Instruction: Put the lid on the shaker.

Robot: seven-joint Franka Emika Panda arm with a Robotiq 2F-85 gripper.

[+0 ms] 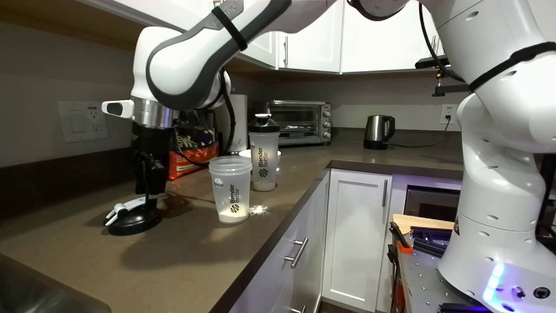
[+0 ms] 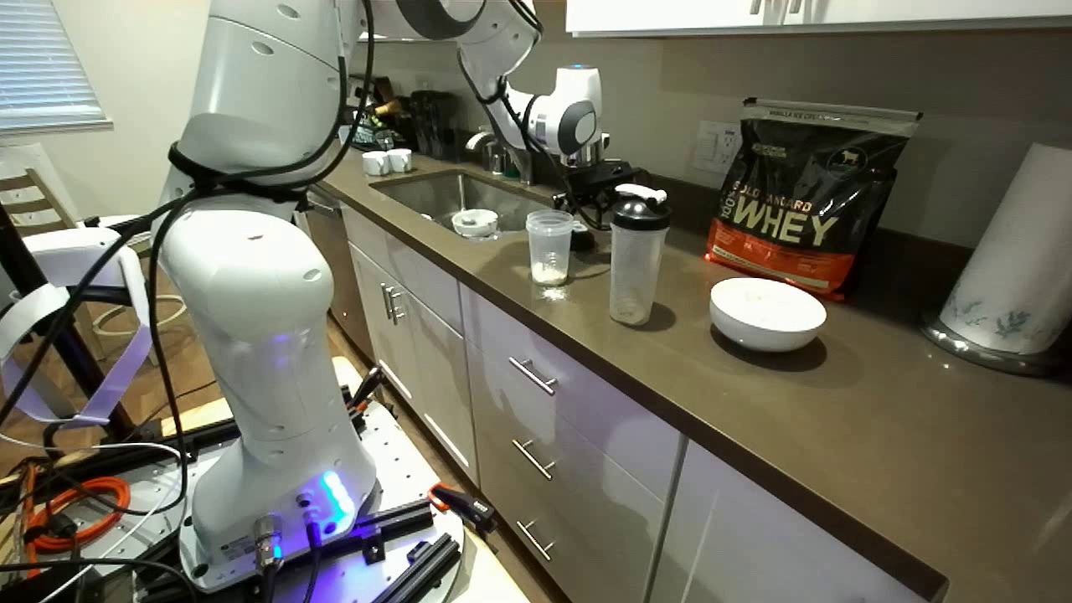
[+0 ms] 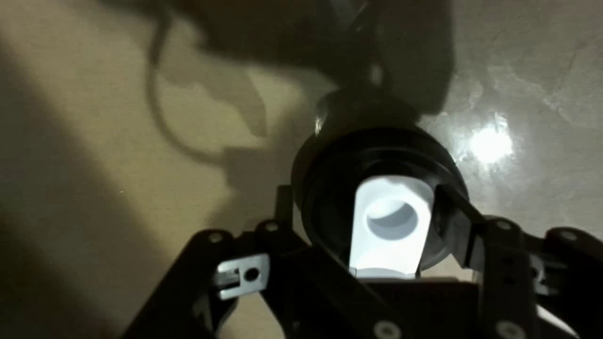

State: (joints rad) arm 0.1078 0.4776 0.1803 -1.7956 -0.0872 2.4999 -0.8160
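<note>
The lid (image 1: 132,222) is a round black piece with a white flap, lying on the counter. In an exterior view it is a dark shape (image 2: 583,239) partly hidden behind the shaker. The shaker (image 1: 231,189) is an open translucent cup with pale powder at the bottom, standing upright; it shows in both exterior views (image 2: 550,247). My gripper (image 1: 150,203) points down at the lid. In the wrist view the gripper (image 3: 370,212) is open, with its fingers apart on either side of the lid (image 3: 330,202) and a narrow gap at the left finger. Contact at the right finger cannot be told.
A narrower dark-topped bottle (image 1: 264,156) stands close behind the shaker. A white bowl (image 2: 766,314), a whey bag (image 2: 804,193) and a paper towel roll (image 2: 1009,251) stand farther along the counter. The sink (image 2: 456,180) lies beside the lid. Spilled powder (image 1: 259,210) lies beside the shaker.
</note>
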